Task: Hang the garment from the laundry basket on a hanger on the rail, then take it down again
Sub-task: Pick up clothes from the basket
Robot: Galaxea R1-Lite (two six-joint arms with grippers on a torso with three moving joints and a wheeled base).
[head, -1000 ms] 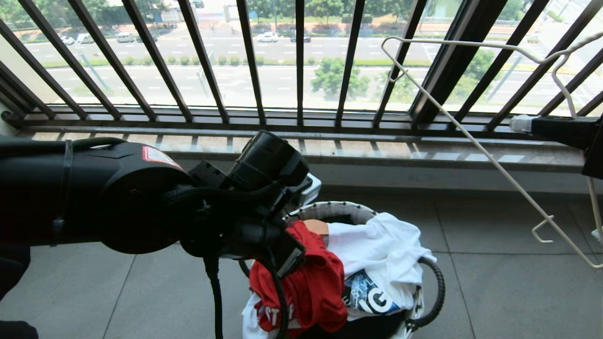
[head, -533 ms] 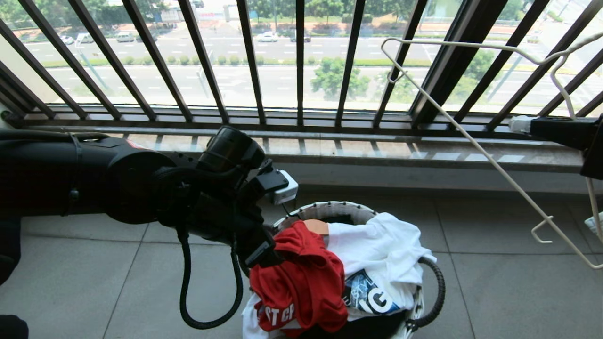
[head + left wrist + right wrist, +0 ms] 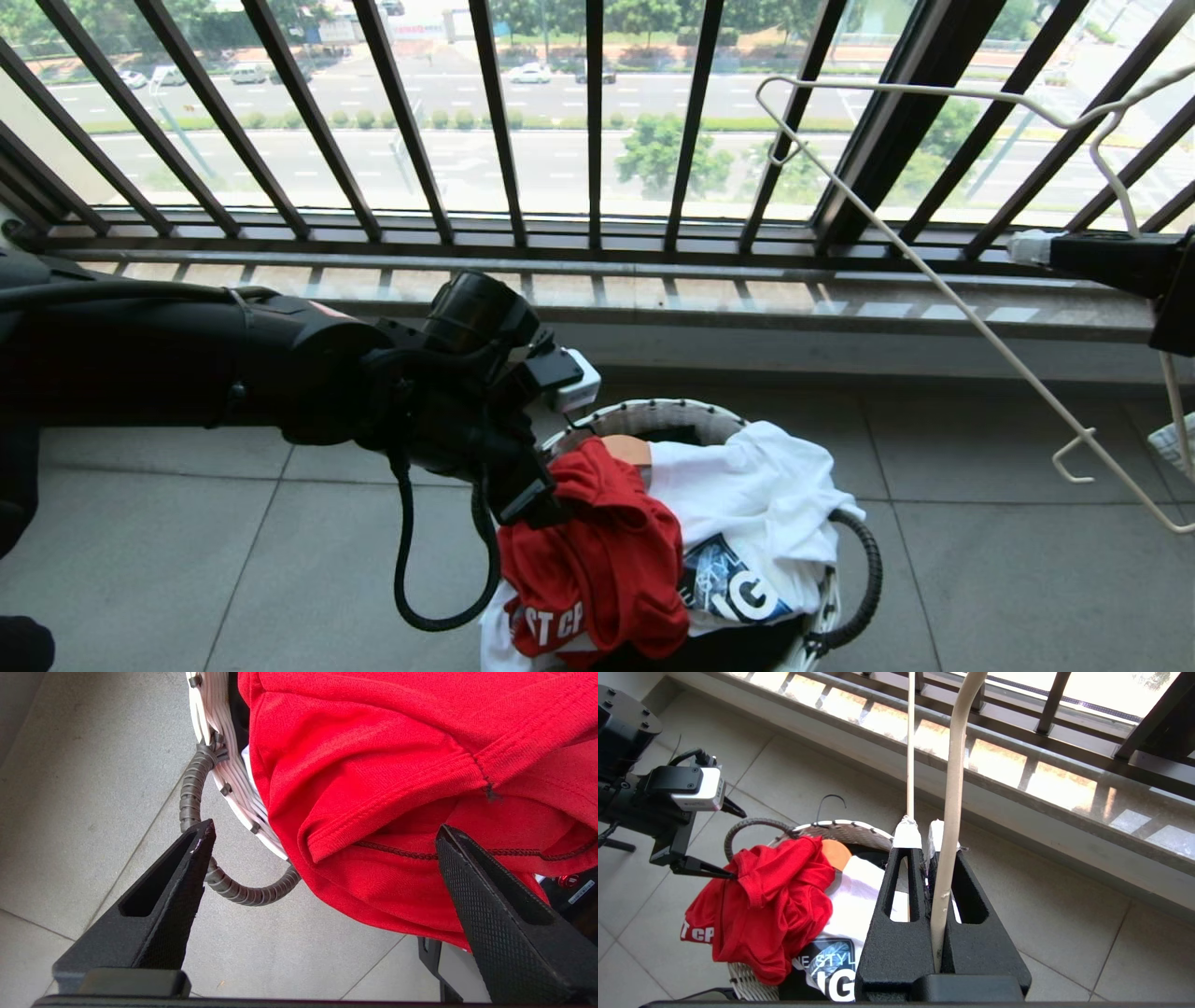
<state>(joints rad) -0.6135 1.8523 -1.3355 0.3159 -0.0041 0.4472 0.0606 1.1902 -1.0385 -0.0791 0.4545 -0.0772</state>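
Note:
The red garment [image 3: 597, 560] is bunched on the left side of the laundry basket [image 3: 653, 411] and spills over its rim. My left gripper [image 3: 534, 509] hangs at the garment's left edge, beside the basket. In the left wrist view this gripper [image 3: 325, 826] is open, and a red fold [image 3: 373, 765] lies between its fingers, near one pad, ungripped. At the far right my right gripper [image 3: 1027, 245] is raised. It is shut [image 3: 924, 833] on the cream hanger [image 3: 934, 271], whose wire [image 3: 952, 788] runs between the jaws. The rail is out of view.
A white printed T-shirt [image 3: 756, 495] fills the right of the basket, with a tan patch behind the red cloth. The black window railing [image 3: 593, 121] and stone sill [image 3: 747, 308] close off the far side. Grey floor tiles [image 3: 980, 579] surround the basket.
My left wrist has turned and drawn leftward off the top of the red garment to its left edge. The garment, the hanger and the right arm have not moved.

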